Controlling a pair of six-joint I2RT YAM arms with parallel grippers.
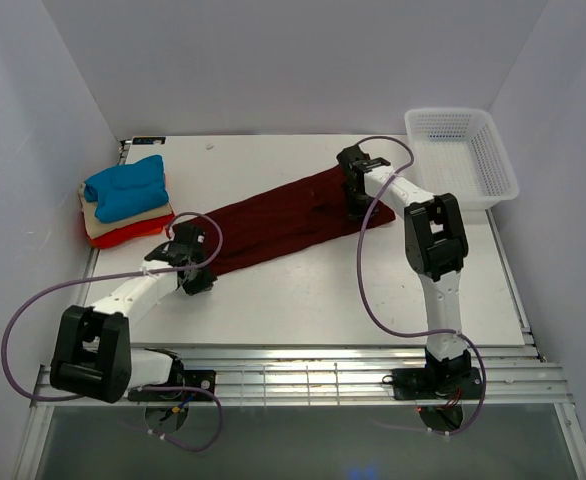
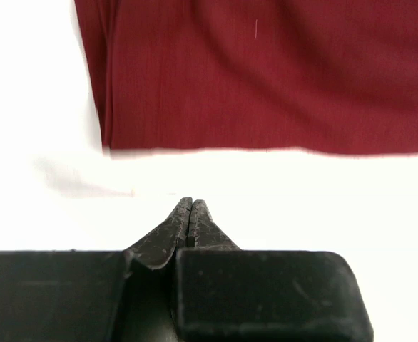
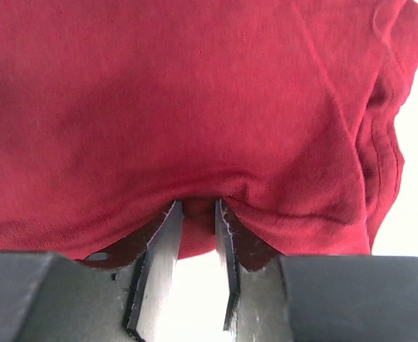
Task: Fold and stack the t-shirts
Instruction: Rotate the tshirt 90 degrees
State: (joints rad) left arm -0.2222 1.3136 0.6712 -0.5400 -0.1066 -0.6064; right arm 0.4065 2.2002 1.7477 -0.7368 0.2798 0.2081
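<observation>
Tabletop (image 1: 323, 300), white, is bounded by a metal rail at the near edge and by walls on the other three sides. A wide bare strip is left between the rail and the cloth. The maroon t-shirt (image 1: 273, 225) is laid flat as a long band, slanting from the left-near middle up toward the far right. Its left hem is seen straight and square in the left wrist view.

A white mesh basket (image 1: 448, 112) is set at the far right corner, apart from the shirt, with bare table between them.

At the far left, three folded shirts are stacked: blue t-shirt (image 1: 125, 188) on top, beige t-shirt (image 1: 123, 222) under it, red-orange t-shirt (image 1: 123, 236) at the bottom. The pile is near the maroon hem but not touching it.

The right gripper (image 3: 198, 206) is part open at a bunched fold at the maroon shirt's far right edge. The left gripper (image 2: 192, 203) is pressed together with nothing between its fingers, held over bare table just short of the left hem.
</observation>
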